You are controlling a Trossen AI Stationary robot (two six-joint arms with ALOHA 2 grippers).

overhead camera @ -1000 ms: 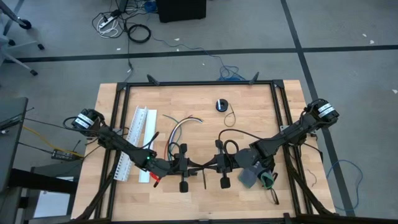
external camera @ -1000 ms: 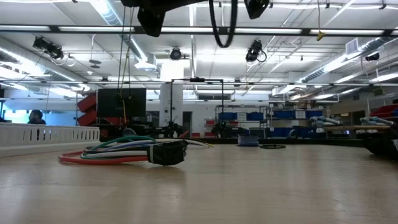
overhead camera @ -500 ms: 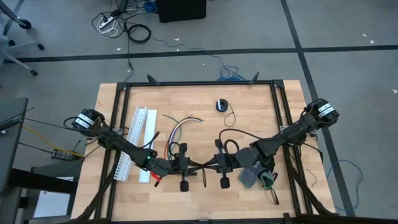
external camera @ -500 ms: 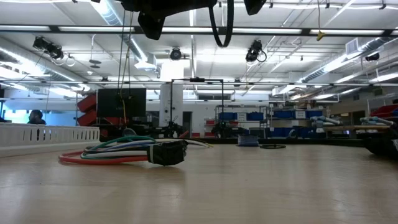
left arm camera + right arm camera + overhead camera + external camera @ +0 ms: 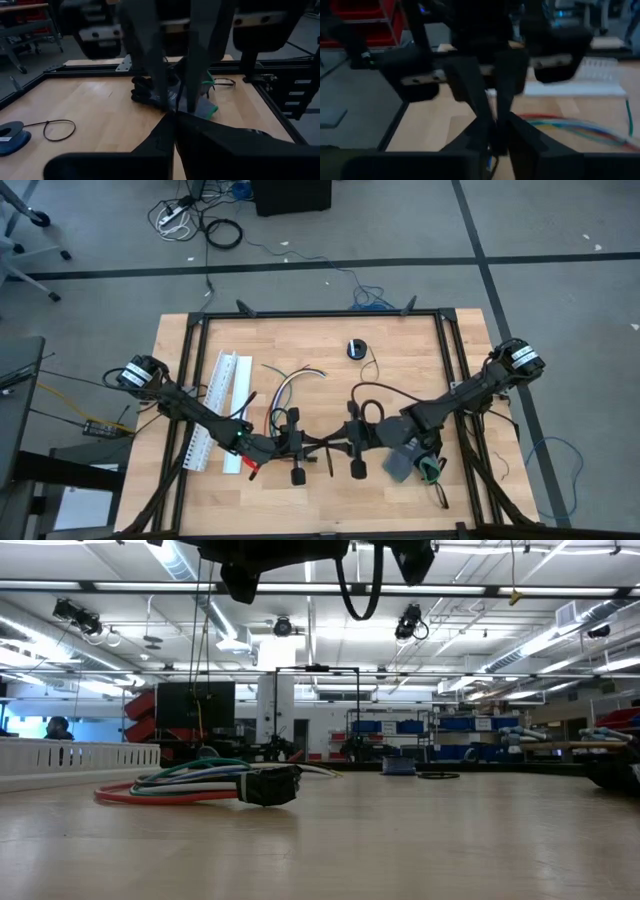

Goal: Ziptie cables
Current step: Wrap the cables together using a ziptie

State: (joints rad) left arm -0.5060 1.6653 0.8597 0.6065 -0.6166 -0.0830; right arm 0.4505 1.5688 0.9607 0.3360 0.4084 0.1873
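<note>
The cables [image 5: 290, 388], a loose bundle of coloured wires, lie on the wooden table toward its far side. They also show in the low view [image 5: 180, 785] and the right wrist view [image 5: 585, 129]. Nearer the front, my two grippers face each other tip to tip above the table. My left gripper [image 5: 318, 445] is shut on a thin black ziptie [image 5: 330, 465]. My right gripper [image 5: 334, 444] stands at the same spot, its fingers [image 5: 165, 97] a little apart on either side of the strip [image 5: 178, 95]. My left gripper pinches the ziptie between its two shut fingertips [image 5: 173, 120], coming in level from the table's left. The fingers hide which part of the strip they hold. The strip is lifted clear of the table.
A white slotted channel [image 5: 222, 395] lies left of the cables. A grey and green glove [image 5: 400, 463] sits under my right arm. A small round spool [image 5: 357, 348] with a thin black loop [image 5: 60, 129] lies at the far side. A black frame rims the table.
My right gripper has rolled about its own axis while staying in place; its crossbar and the cord loop above it have shifted. My left gripper has kept still.
</note>
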